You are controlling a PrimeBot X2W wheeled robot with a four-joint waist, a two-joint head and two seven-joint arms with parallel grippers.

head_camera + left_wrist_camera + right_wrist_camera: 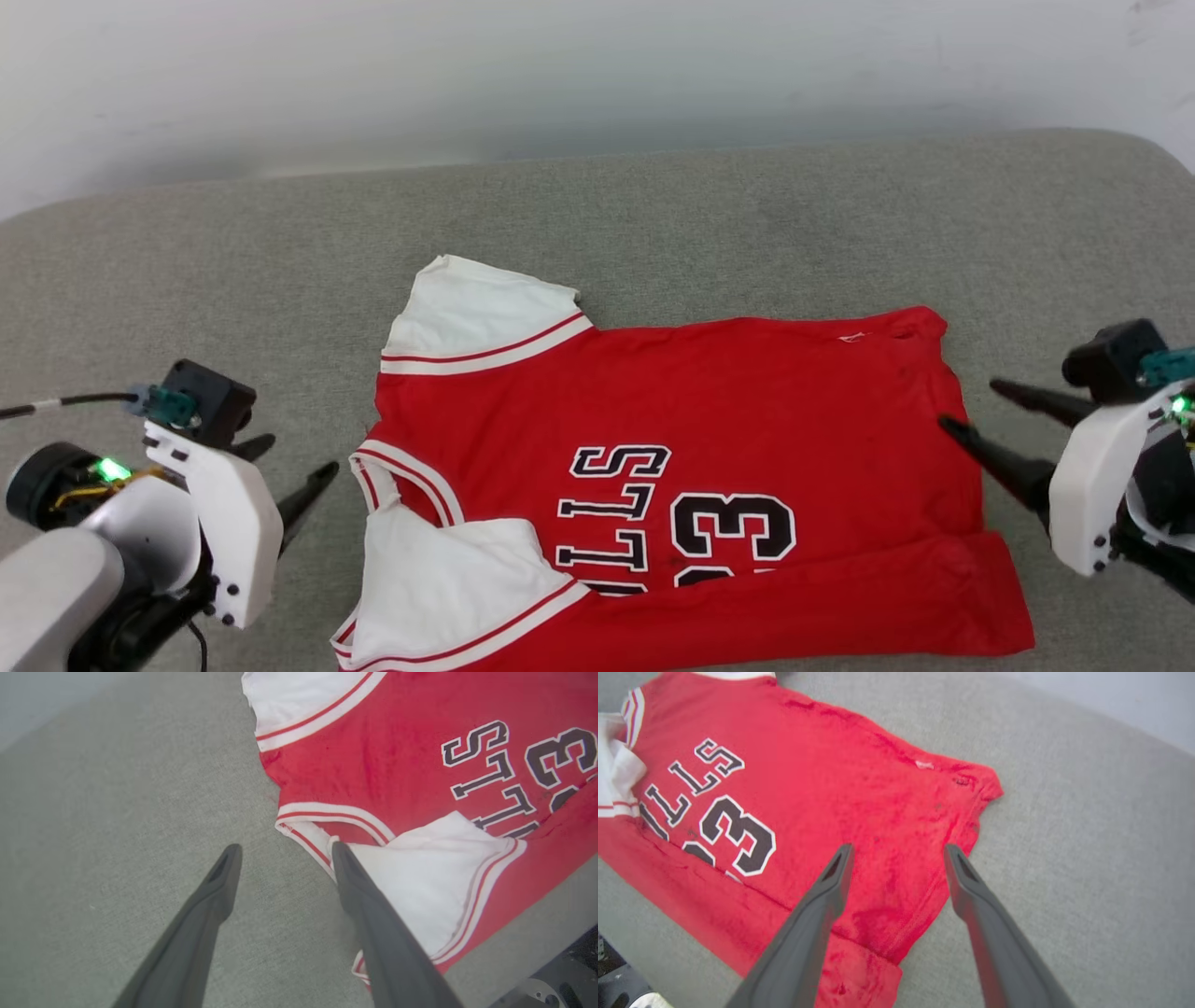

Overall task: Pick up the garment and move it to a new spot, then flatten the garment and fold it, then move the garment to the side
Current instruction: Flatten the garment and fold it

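You've got the jersey (pixel 747 392) lying flat on the grey surface (pixel 653 215), collar toward your left arm and hem toward your right. Its near edge is folded up over the bottom of the 23, and the near white sleeve (pixel 448 579) lies folded in across the chest. Your left jaws stand apart just beside the collar, one finger (pixel 219 891) over bare surface, holding nothing. Your right jaws are apart too, at the hem, one finger (pixel 822 896) above red fabric; whether it touches the cloth is hard to tell.
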